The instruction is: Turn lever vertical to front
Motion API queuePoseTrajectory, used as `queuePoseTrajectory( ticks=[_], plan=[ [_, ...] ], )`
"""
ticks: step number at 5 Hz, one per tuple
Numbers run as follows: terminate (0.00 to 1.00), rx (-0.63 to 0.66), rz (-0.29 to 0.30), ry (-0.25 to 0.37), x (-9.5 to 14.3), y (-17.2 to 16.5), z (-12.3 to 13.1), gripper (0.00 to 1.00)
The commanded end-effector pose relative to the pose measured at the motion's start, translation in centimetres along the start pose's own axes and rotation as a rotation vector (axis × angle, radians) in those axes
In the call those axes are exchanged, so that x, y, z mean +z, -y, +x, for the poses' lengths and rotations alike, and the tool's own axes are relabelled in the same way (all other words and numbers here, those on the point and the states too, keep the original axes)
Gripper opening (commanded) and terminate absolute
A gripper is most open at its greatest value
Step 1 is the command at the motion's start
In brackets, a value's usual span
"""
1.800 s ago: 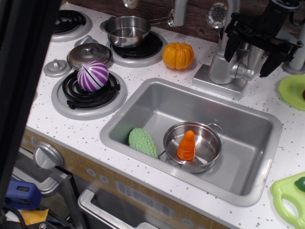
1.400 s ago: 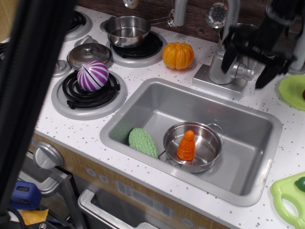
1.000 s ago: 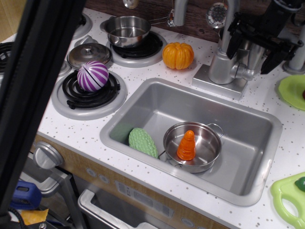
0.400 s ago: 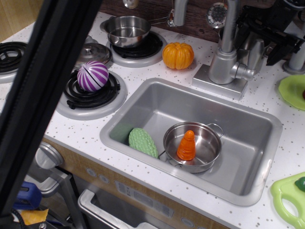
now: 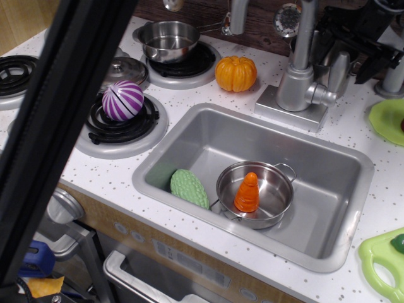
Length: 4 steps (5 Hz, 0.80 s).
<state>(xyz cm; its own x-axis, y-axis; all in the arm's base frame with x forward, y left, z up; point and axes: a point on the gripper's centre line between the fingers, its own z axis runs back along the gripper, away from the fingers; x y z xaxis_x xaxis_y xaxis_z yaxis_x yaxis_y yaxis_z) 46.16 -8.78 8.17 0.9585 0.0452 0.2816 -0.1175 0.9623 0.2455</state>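
1. The hand [image 5: 351, 39] hangs at the top right, above and behind the faucet body [image 5: 295, 88]. Its dark fingers look spread, with nothing visibly between them; I read it as released, though the upper part is cut off by the frame edge.
2. The lever [image 5: 339, 66] stands upright just beside the faucet body on its right, joined by a short stub. It sits below the hand; whether a finger touches it cannot be told.
3. Judgement: the lever is not yet turned to the front.
4. Risk: the paddle is small and smooth. A finger pressing off-centre would likely slide off it without turning it.
5. Risk: the spout pipe [image 5: 305, 28] rises close beside the hand. A sweep toward the front could knock it, or jam a finger between pipe and lever.
6. Risk: a dark arm section blocks much of the left of the view, so a slip there would go unobserved.
7. The sink [image 5: 344, 165], set in the table [image 5: 208, 88], holds a steel pot [image 5: 278, 183] with an orange toy [image 5: 247, 192] standing in it, and a green toy vegetable beside the pot.
8. A second steel pot [image 5: 168, 40] on the rear burner appears empty.
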Motion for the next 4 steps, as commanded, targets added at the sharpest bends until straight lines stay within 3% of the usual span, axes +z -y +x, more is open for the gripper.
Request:
queuePoseTrajectory(
  ticks=[1,2,4],
  plan=[
    [0.00,0.050,-0.052,0.055,2.1,-0.7,1.4,0.00],
    [0.00,0.091,-0.062,0.023,2.6,-0.2,0.3,1.00],
    [0.00,0.185,-0.082,-0.082,4.4,0.6,-2.8,1.00]
  ],
)
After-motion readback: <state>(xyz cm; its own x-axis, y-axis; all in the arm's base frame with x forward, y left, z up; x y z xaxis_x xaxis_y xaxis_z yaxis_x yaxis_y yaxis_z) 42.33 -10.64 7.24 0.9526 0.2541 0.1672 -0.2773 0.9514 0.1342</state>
